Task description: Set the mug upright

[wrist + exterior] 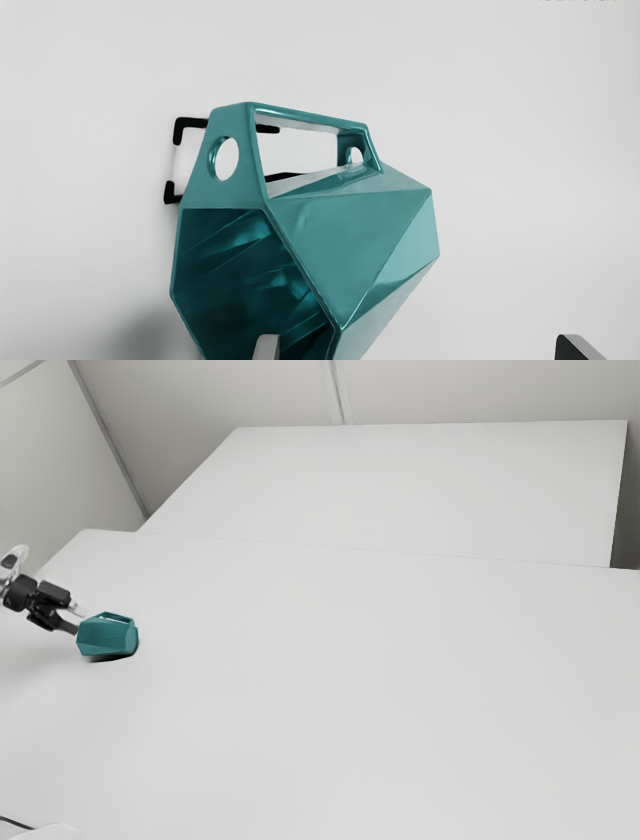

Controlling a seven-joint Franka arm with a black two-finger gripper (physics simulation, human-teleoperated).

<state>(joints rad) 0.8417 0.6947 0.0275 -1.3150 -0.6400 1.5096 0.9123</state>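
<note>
We list: one teal mug (107, 638), on its side on the table (350, 680), at the exterior view's left, mouth toward our gripper (76, 620); said gripper, fingers apart, one overlapping the mouth in the wrist view.

Wide free way at the centre and right, obstacles at the left

In the exterior view, the counter (380, 690) offers much free room from the middle to the lower right of the frame. At the left side, the mug (107, 637) blocks the way directly before the claw (76, 620). A pale object (48, 833) occupies the lower left corner. In the wrist view, the handle (310, 116) makes a barrier above an open gap; between the mug and the farther fingertip (575, 349) there is room to pass.
</note>
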